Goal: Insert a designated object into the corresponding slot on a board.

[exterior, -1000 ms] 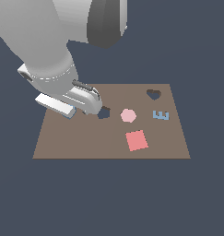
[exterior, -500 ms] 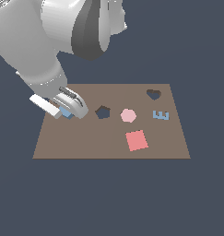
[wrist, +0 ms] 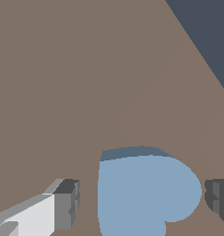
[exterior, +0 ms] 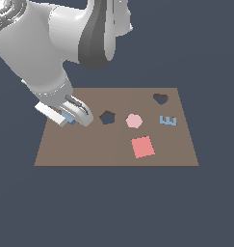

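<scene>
The blue heart-shaped block [wrist: 145,193] lies flat on the brown board [wrist: 85,83]. My gripper [wrist: 142,205] stands open around it, one finger [wrist: 67,205] on each side with a gap to the block. In the exterior view the gripper [exterior: 74,117] is low over the board's [exterior: 89,154] left part, and only a sliver of the blue heart [exterior: 69,118] shows under it. The dark heart-shaped slot [exterior: 160,99] is at the board's far right corner, well away from the gripper.
A dark pentagon cutout [exterior: 107,117] lies just to the exterior view's right of the gripper. Beyond it are a pink hexagon [exterior: 134,120], a light-blue letter E [exterior: 168,120] and a red square [exterior: 143,146]. The board's edge [wrist: 196,50] runs close to the heart.
The arm has swung toward the exterior view's left, away from the pentagon cutout, and come down over the blue heart near the board's left edge.
</scene>
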